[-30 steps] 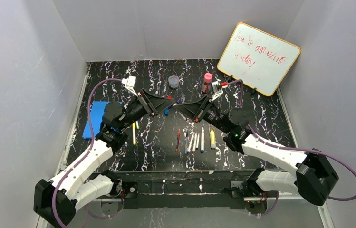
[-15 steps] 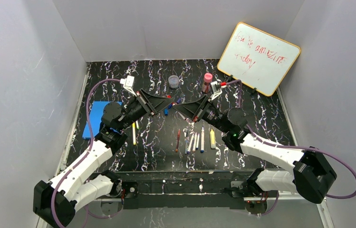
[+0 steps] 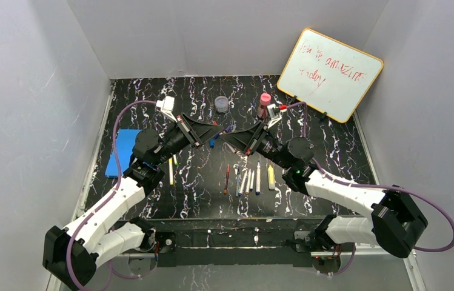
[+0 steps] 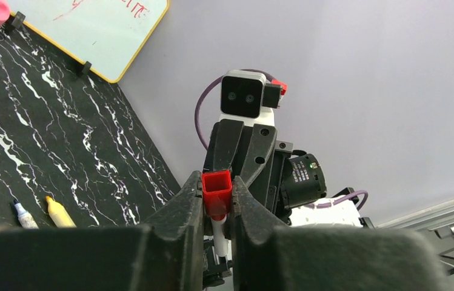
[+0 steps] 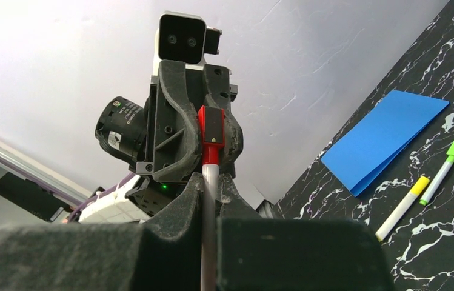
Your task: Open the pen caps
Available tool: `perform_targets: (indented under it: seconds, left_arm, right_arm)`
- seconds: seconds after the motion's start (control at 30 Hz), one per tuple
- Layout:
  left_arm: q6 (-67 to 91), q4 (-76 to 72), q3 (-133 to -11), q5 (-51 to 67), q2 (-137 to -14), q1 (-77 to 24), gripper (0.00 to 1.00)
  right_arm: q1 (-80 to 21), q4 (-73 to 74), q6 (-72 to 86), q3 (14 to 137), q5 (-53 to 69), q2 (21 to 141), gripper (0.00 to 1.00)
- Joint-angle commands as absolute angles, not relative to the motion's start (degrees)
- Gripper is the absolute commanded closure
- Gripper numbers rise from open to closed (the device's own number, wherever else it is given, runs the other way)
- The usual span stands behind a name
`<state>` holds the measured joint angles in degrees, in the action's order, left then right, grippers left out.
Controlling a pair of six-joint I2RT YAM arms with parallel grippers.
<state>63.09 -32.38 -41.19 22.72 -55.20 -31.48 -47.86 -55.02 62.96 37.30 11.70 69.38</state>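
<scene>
A white pen (image 5: pixel 208 200) with a red cap (image 5: pixel 211 130) is held up in the air between the two arms, over the middle of the table. My right gripper (image 5: pixel 208 182) is shut on its white barrel. My left gripper (image 4: pixel 217 201) is shut on the red cap (image 4: pixel 217 193), and the barrel (image 4: pixel 218 236) runs down between its fingers. In the top view the two grippers meet tip to tip, left (image 3: pixel 217 128) and right (image 3: pixel 228 134). Several more pens (image 3: pixel 248 179) lie in a row on the table below them.
A blue pad (image 3: pixel 124 151) lies at the left, with a yellow pen (image 3: pixel 171 170) and a green-capped one (image 5: pixel 445 162) beside it. A round clear jar (image 3: pixel 221 104), a pink-capped bottle (image 3: pixel 264 104) and a whiteboard (image 3: pixel 330 73) stand at the back.
My left gripper has closed onto the red cap. Both arms have shifted slightly, still tip to tip; the right grip on the barrel is unchanged.
</scene>
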Motion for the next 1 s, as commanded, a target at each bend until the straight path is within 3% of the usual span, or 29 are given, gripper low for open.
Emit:
perform_targets:
  seconds: [0.0,0.07,0.2,0.33,0.47,0.67,0.83,0.97]
  left_arm:
    - [61.83,-33.16,-43.19,22.23,-54.66,-32.17,1.00]
    - [61.24,-32.71,-43.26,21.66,-53.95,-32.17,1.00]
    - [58.63,-30.51,-45.01,23.83,-53.33,-32.17,1.00]
    - [55.63,-27.88,-47.96,30.23,-54.01,-32.17,1.00]
    - [53.53,-26.80,-49.53,37.84,-54.68,-32.17,1.00]
    - [52.30,-26.55,-52.01,43.78,-56.13,-32.17,1.00]
    - [52.99,-27.93,-52.99,44.39,-56.90,-32.17,1.00]
    - [53.83,-28.94,-52.98,44.70,-57.04,-32.23,1.00]
  right_arm:
    - [-48.25,-56.26,62.40,39.07,12.03,69.57,0.99]
    - [-48.24,-54.94,61.09,39.15,14.07,68.90,0.99]
    - [-47.63,-39.79,55.49,42.06,20.86,64.45,0.49]
    - [-45.12,-29.68,51.07,44.16,31.05,60.15,0.32]
    - [-41.02,-28.88,53.67,46.52,42.30,59.76,0.32]
    - [-40.63,-31.02,55.78,50.87,45.86,62.64,0.49]
    - [-40.66,-36.55,60.09,52.02,47.29,65.78,0.55]
    - [-40.63,-39.44,62.43,51.50,46.62,67.10,0.65]
